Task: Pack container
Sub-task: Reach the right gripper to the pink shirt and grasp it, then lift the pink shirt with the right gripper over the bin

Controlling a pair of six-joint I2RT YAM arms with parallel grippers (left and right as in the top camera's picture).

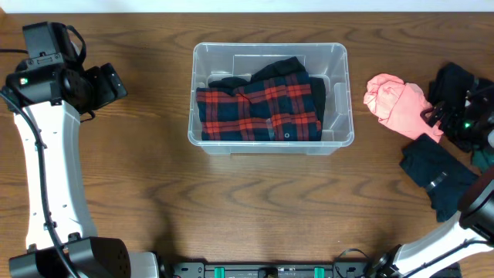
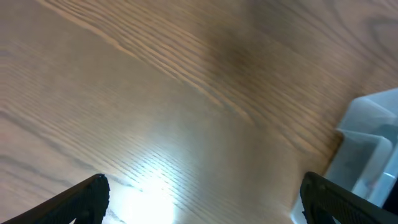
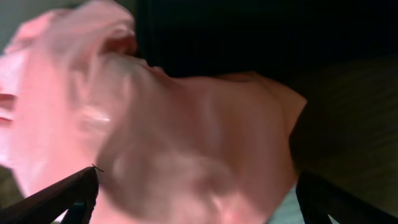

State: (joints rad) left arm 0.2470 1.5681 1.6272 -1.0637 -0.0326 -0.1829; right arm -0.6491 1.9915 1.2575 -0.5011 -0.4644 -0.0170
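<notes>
So the clear rectangular plastic bin with rounded corners (image 1: 340,104) sits around the middle of the brown wood-grain table (image 1: 154,177), a bit toward the far edge. It's already got a folded red and navy plaid shirt (image 1: 258,112) in it, lying on top of some black clothing (image 1: 287,69) that pokes out along the back side. Off to the right of the bin, only a narrow gap away, there's a crumpled pink cloth (image 1: 395,104), with a dark folded garment (image 1: 434,171) just beside it, nearer the front. The left gripper (image 2: 203,186) is way over at the left of the table, jaws spread wide with nothing but bare wood between them; a corner of the bin just peeks in at the right edge of its wrist view. The right gripper (image 3: 198,180) is right above the pink cloth, jaws also spread wide, and the cloth fills a little over half of its wrist view. Can't tell if the fingers actually touch the fabric.
</notes>
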